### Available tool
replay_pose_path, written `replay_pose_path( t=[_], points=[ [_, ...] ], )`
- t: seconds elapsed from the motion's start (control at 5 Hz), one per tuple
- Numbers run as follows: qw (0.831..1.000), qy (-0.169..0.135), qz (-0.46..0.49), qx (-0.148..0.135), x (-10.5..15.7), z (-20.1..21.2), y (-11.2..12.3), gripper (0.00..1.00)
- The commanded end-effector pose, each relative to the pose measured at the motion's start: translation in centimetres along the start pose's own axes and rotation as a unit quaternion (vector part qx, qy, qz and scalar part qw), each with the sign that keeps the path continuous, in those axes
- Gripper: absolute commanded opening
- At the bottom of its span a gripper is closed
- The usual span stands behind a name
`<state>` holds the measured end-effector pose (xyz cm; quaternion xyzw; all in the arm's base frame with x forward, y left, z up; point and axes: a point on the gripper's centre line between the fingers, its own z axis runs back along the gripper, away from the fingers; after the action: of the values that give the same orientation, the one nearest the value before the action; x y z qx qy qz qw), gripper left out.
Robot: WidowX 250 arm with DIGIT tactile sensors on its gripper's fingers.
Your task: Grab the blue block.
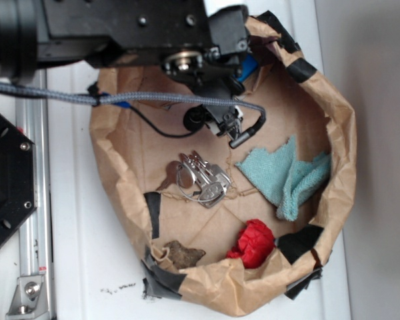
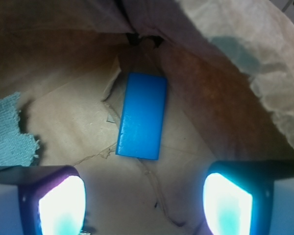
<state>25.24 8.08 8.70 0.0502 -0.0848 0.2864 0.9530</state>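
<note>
The tool [image 2: 144, 203], spread wide and empty, hovers near the unmarked blue block [image 2: 142, 116] in the paper bag [image 2: 264, 63].

Black arm [image 1: 120, 30] stretched in from the upper left of the exterior frame, wrist angled down near the top centre. Gripper [image 2: 144, 203] spread wide in the wrist view, one fingertip [image 2: 61, 205] at lower left, the other at lower right, both pads glowing white. Nothing between them. In the exterior view, gripper mostly hidden under the wrist housing, probably pointing downward.
</note>
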Motion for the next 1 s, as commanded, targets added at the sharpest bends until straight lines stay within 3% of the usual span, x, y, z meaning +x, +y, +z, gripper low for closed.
replay_pose_path(
  t=[0.0, 0.2, 0.4, 0.8],
  points=[
    [1.0, -0.02, 0.01, -0.003, 1.2, 1.0, 1.1, 1.0],
    [0.997, -0.038, 0.064, -0.032, 1.9, -2.4, 1.8, 1.0],
    [0.995, -0.061, 0.084, -0.011, 3.1, -5.0, 1.6, 1.0],
    [0.997, -0.049, 0.063, -0.022, 4.4, -6.0, -0.2, 1.0]
  ],
)
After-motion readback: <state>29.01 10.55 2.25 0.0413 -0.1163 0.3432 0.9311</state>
